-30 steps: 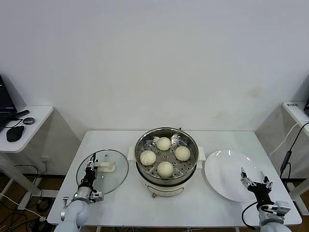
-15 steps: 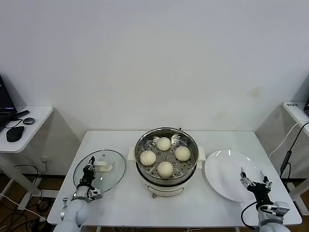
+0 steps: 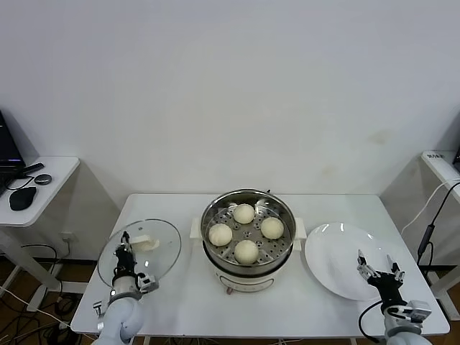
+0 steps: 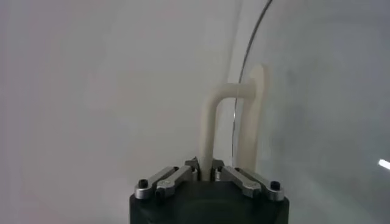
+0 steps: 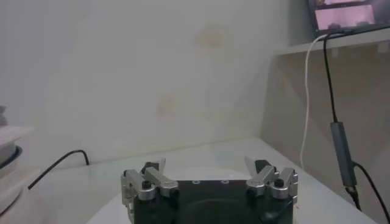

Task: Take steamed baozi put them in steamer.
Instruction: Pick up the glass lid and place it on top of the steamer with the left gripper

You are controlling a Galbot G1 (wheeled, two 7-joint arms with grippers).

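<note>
Overall light: bright, even and diffuse in the head view; no hard-edged shadows on the white rectangular worktop (image 3: 180, 302).
Shadows: soft grey under the round shiny steel steamer (image 3: 247, 237); darker beneath the worktop and the small white side table (image 3: 43, 180).
Glare: highlights on the steamer's rim; small bright glints on the flat round white plate (image 3: 338, 255) and the round glass lid (image 3: 154, 248).
Left wrist view: pale and hazy; the white lid handle (image 4: 234, 125) is soft, the black claw (image 4: 209, 172) body dark.
Right wrist view: washed, low-contrast wall; the background screen (image 5: 350, 15) glows pink.
</note>
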